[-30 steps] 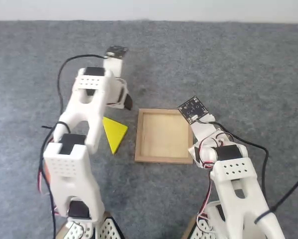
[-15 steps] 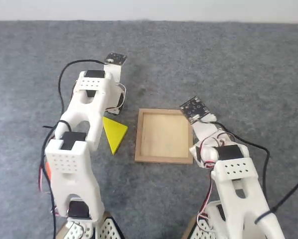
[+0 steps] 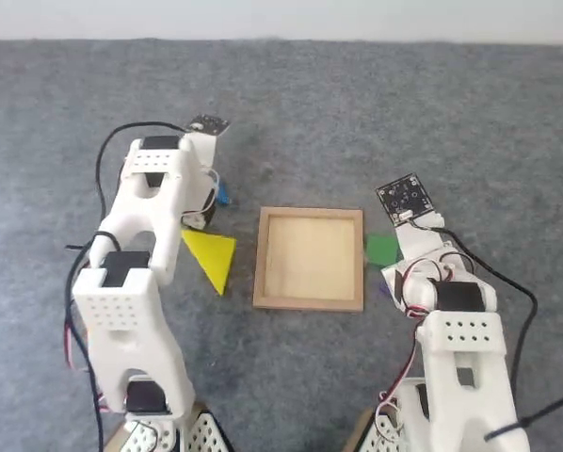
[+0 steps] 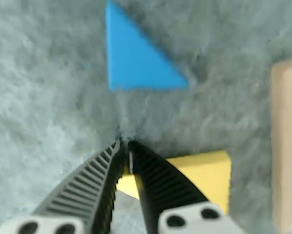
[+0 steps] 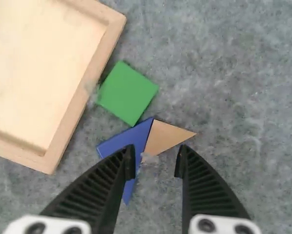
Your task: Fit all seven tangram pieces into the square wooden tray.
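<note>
Now right arm swings aside, baring green square (image 3: 382, 249) beside wooden tray (image 3: 309, 301); right gripper (image 5: 155, 152) part-open over tan triangle (image 5: 163, 136); left gripper (image 4: 124, 142) closed on yellow triangle (image 3: 212, 256) edge. Nothing placed yet.

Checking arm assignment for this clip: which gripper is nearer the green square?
Right. The right gripper hangs just short of the green square, which lies beside the tray. The left gripper is across the tray, between the blue triangle and yellow triangle.
</note>
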